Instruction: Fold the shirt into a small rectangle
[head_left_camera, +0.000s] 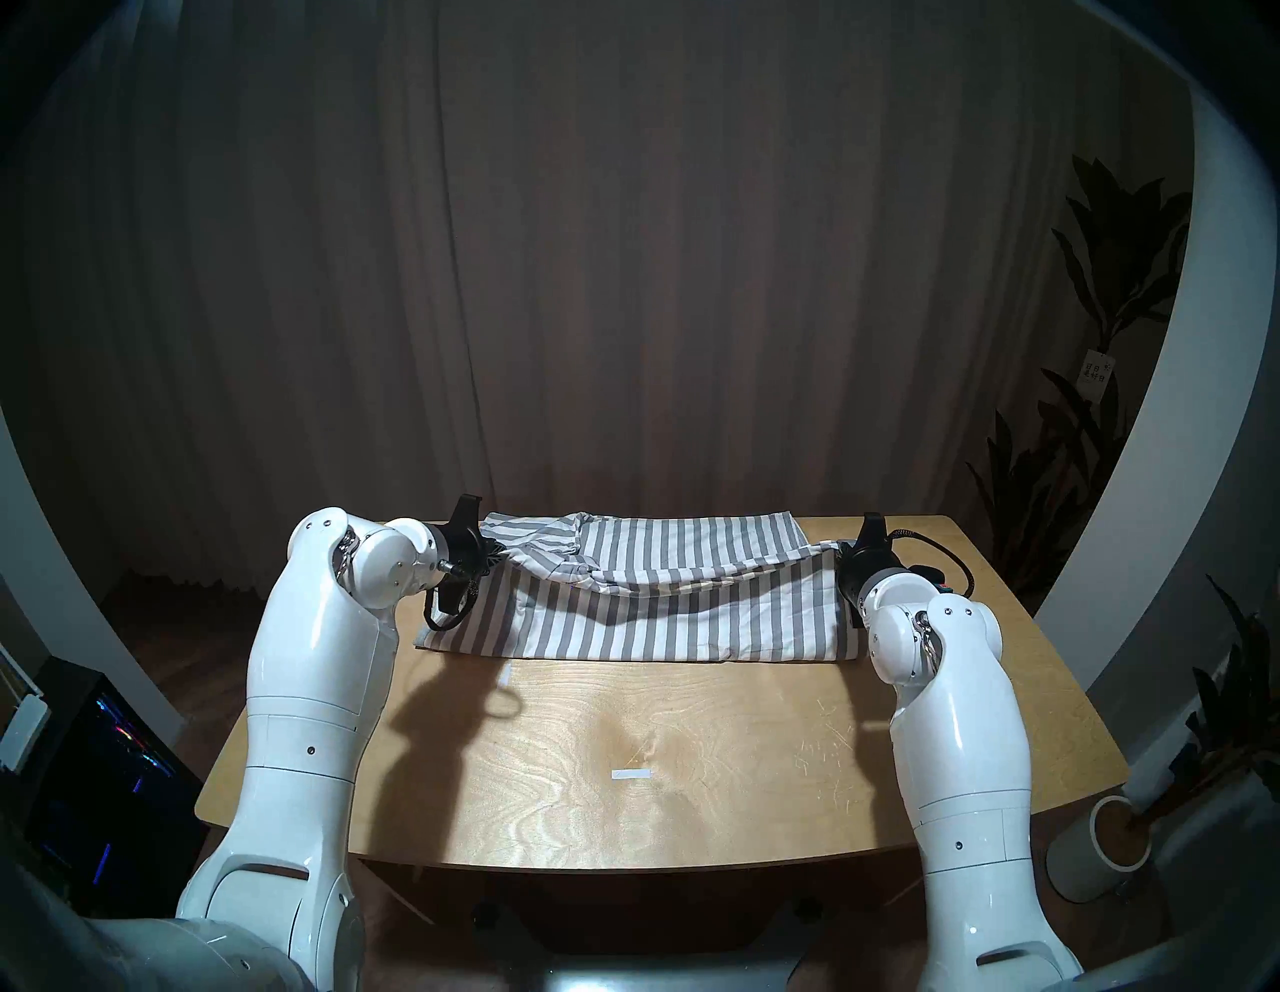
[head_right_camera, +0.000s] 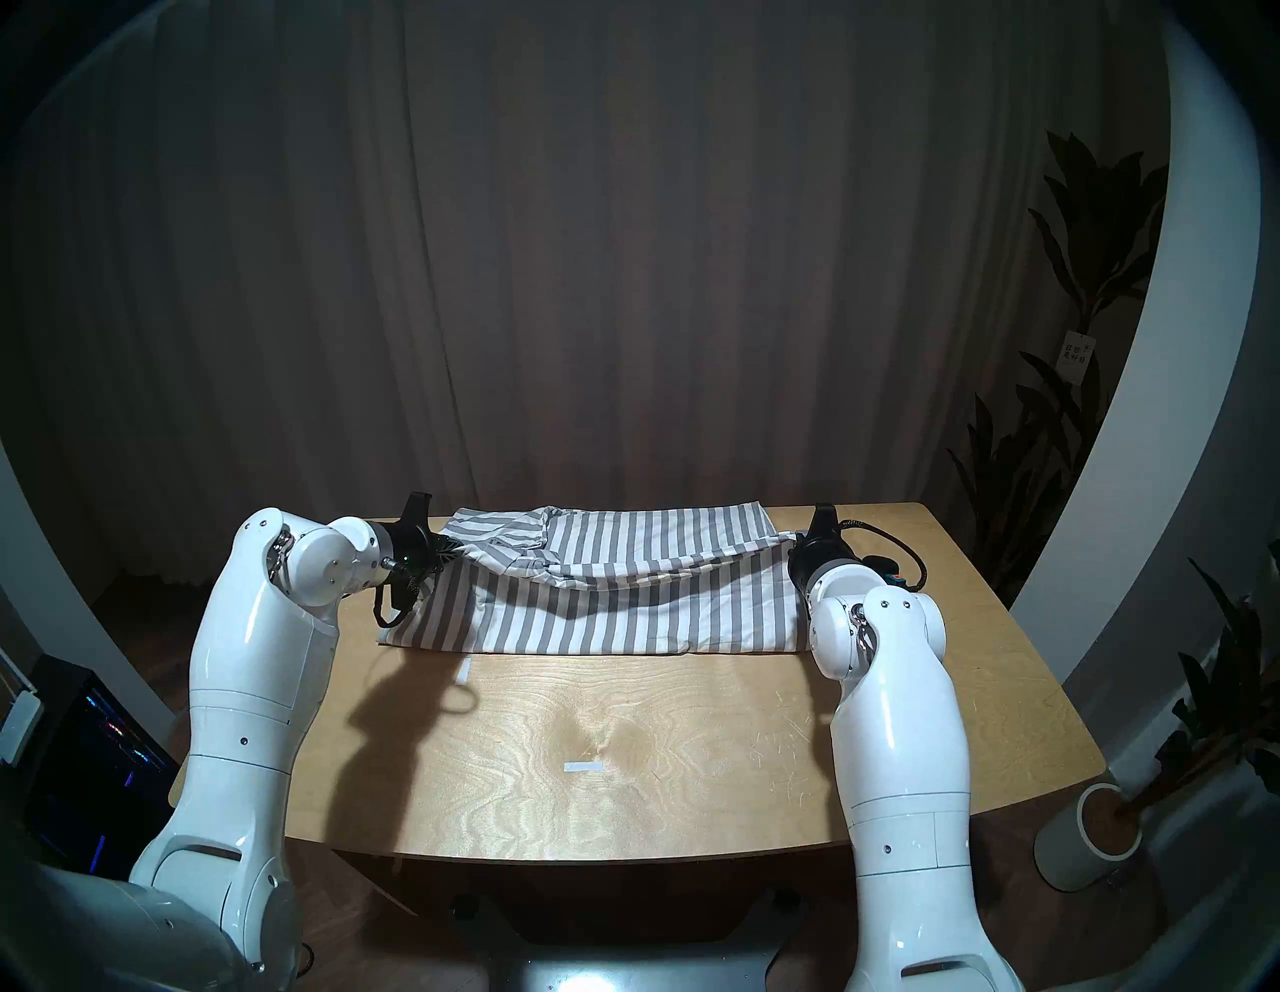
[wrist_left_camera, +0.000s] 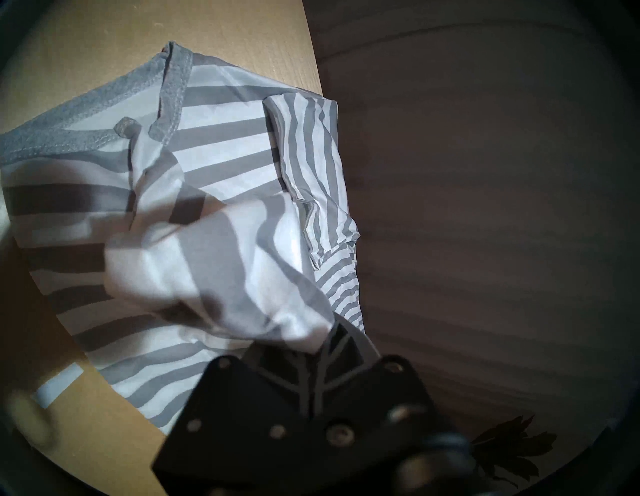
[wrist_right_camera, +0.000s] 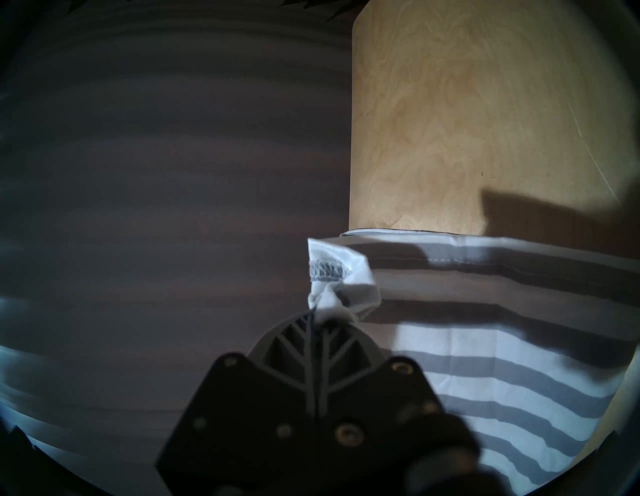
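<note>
The grey and white striped shirt (head_left_camera: 665, 609) lies across the far half of the wooden table (head_left_camera: 658, 762), with its far part lifted and hanging slack between my two grippers. My left gripper (head_left_camera: 493, 551) is shut on the shirt's left end, near the grey neckband (wrist_left_camera: 86, 107). My right gripper (head_left_camera: 841, 551) is shut on the right end, pinching a hemmed corner (wrist_right_camera: 332, 277). Both hold the cloth a little above the table. In the wrist views the fingers (wrist_left_camera: 329, 360) (wrist_right_camera: 311, 350) press together on bunched cloth. The neck label is not visible.
A small white tape strip (head_left_camera: 632, 774) lies on the table's near middle, another (head_left_camera: 505, 673) just in front of the shirt. A dark curtain hangs behind the table. A potted plant (head_left_camera: 1108, 845) stands right of the table, a black cabinet (head_left_camera: 104, 783) left.
</note>
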